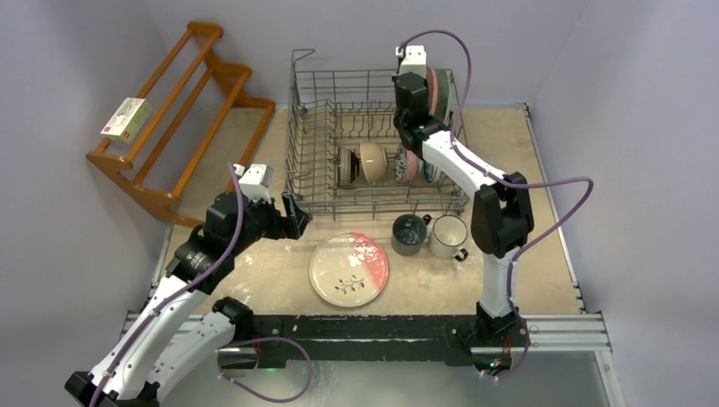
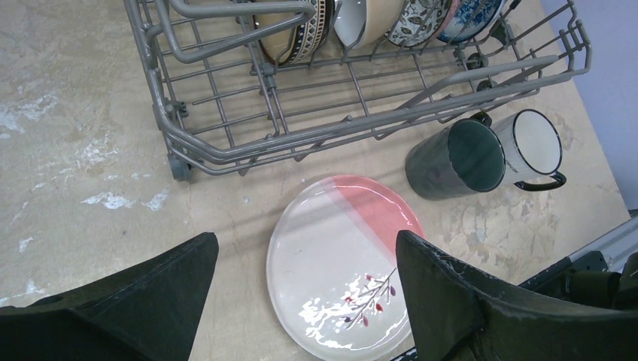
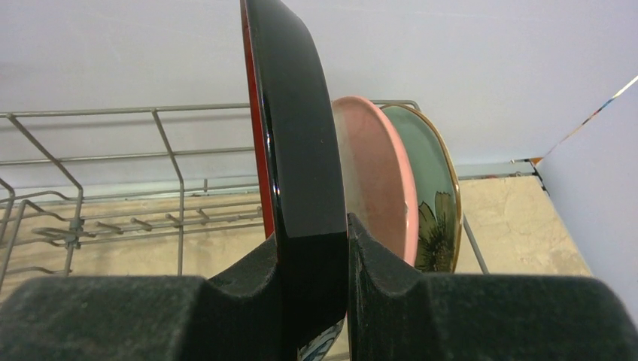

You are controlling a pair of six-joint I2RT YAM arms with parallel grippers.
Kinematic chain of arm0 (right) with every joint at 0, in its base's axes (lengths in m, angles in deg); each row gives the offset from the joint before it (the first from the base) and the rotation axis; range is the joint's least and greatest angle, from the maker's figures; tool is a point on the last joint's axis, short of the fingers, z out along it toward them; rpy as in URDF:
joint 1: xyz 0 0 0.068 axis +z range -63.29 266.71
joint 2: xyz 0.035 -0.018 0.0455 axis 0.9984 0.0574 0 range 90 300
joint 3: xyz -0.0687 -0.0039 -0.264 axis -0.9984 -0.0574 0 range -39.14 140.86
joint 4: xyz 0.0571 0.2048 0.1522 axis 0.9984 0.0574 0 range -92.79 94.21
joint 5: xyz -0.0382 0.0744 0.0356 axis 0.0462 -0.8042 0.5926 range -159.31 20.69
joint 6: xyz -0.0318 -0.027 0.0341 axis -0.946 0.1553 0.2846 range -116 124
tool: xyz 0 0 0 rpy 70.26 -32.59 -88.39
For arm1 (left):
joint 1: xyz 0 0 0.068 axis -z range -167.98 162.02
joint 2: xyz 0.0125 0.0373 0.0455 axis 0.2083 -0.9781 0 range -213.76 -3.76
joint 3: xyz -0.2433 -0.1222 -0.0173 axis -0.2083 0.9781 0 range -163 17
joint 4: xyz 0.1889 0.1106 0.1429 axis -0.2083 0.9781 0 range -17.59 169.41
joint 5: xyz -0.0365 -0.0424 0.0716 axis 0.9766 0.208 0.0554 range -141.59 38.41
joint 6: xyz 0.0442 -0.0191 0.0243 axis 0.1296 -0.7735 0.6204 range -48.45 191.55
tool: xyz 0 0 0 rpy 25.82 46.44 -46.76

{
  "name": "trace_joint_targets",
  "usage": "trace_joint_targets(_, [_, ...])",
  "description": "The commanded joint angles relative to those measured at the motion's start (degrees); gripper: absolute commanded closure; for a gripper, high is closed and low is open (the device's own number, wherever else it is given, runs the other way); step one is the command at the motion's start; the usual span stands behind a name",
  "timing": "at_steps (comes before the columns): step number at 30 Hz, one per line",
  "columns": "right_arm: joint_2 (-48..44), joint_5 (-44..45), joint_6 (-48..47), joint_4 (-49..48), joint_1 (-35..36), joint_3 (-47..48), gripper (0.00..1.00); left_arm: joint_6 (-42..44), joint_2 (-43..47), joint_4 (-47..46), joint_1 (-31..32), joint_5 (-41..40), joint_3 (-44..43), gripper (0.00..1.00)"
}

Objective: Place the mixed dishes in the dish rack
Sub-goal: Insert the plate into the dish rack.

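My right gripper reaches into the back right of the grey wire dish rack and is shut on a dark plate with a red face, held upright on edge. In the right wrist view the gripper pinches the plate's rim; a pink plate and a mint green plate stand just behind it. My left gripper hangs open to the back left of the pink-and-white branch plate, which lies flat in front of the rack. Beside that plate stand a dark teal mug and a white mug.
Beige and patterned bowls stand on edge in the rack's front row. A brown wooden slatted shelf with a small box stands at the back left. The rack's front corner is close ahead of my left gripper.
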State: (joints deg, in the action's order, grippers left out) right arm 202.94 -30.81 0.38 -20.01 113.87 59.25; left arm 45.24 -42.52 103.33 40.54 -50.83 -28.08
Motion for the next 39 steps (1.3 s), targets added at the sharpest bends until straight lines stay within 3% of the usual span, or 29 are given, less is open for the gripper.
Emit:
trace_joint_targets(1, [-0.85,1.30,-1.75,-10.38,-0.53,7.60,1.00,1.17,0.15,-2.26,-0.12,-0.58,0.47,0.14])
trace_joint_targets(15, [3.73,1.39,-1.67,-9.31,-0.96,7.78,1.00,1.17,-0.39,-2.35,-0.12,-0.49,0.43,0.14])
trace_joint_targets(39, [9.57,-5.70,12.34,2.10,-0.96,9.01,1.00,1.17,-0.78,-2.35,-0.12,-0.40,0.52,0.14])
